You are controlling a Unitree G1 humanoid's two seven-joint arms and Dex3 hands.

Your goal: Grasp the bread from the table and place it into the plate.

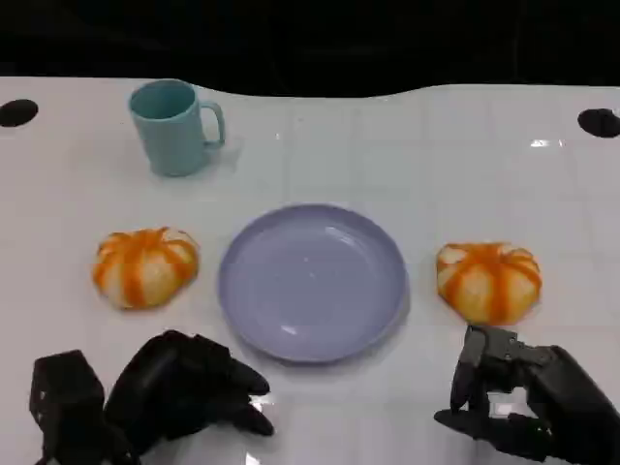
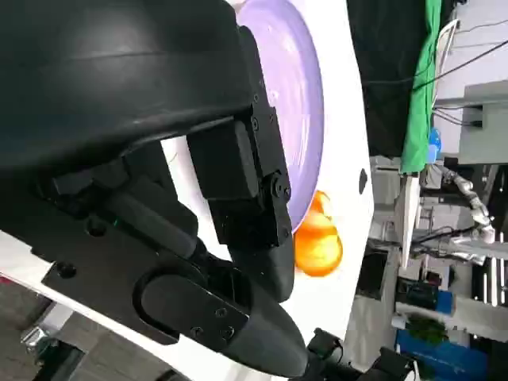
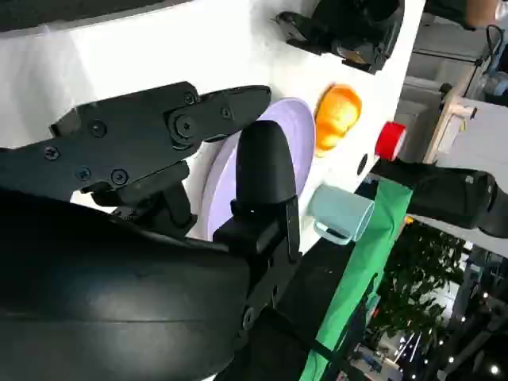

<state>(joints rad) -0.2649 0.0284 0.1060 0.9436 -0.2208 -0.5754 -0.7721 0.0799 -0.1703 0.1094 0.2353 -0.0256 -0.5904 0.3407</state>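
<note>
Two round orange-and-white breads lie on the white table, one (image 1: 145, 266) left of the lilac plate (image 1: 312, 281) and one (image 1: 488, 279) right of it. The plate holds nothing. My left hand (image 1: 189, 387) rests near the table's front edge, below the left bread, holding nothing, fingers pointing toward the plate. My right hand (image 1: 528, 402) sits just in front of the right bread, fingers closed and bare. The left wrist view shows my left hand (image 2: 198, 198), the plate (image 2: 302, 87) and the far bread (image 2: 317, 242). The right wrist view shows my right hand (image 3: 198, 182), the plate (image 3: 298, 147) and the other bread (image 3: 337, 115).
A teal mug (image 1: 174, 126) stands at the back left, handle to the right; it also appears beyond the plate in the right wrist view (image 3: 340, 210). Two black round marks (image 1: 17, 112) (image 1: 599, 122) sit near the table's far corners.
</note>
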